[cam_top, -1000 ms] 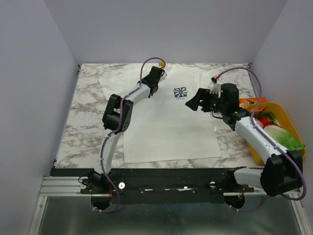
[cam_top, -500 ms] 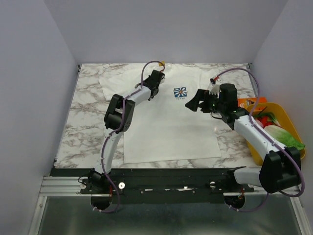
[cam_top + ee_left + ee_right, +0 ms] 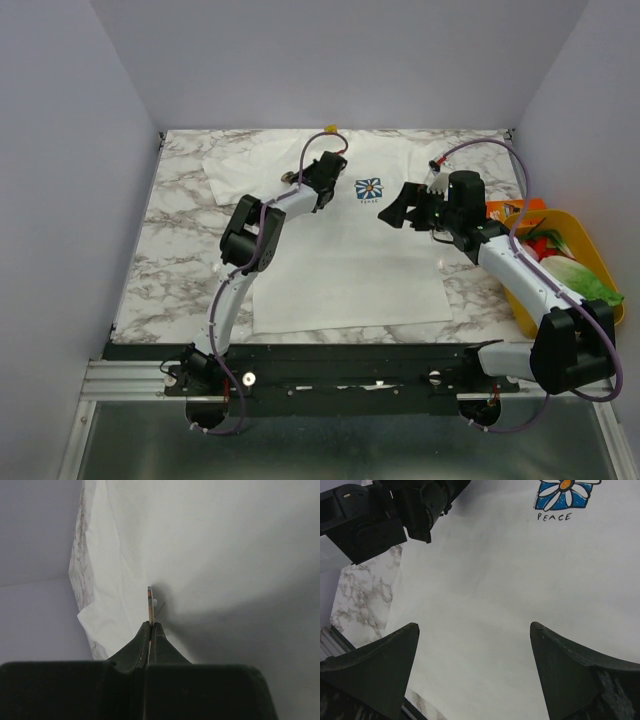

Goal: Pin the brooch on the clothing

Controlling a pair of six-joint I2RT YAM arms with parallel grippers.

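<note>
Left hand (image 3: pixel 150 626) clenched on the brooch (image 3: pixel 150 596), held edge-on at frame centre, right at the clothing (image 3: pixel 225 545). Right hand (image 3: pixel 474 630) released, jaws wide over the clothing; flower print (image 3: pixel 563 492) upper right

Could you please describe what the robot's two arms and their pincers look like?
The left arm and right arm are alike: slim white links joined by chunky black joint housings, each trailed by a thin purple cable that loops free. The left pincer and right pincer are matt black, with wedge-shaped fingers narrowing to the tips. No markings are legible.
</note>
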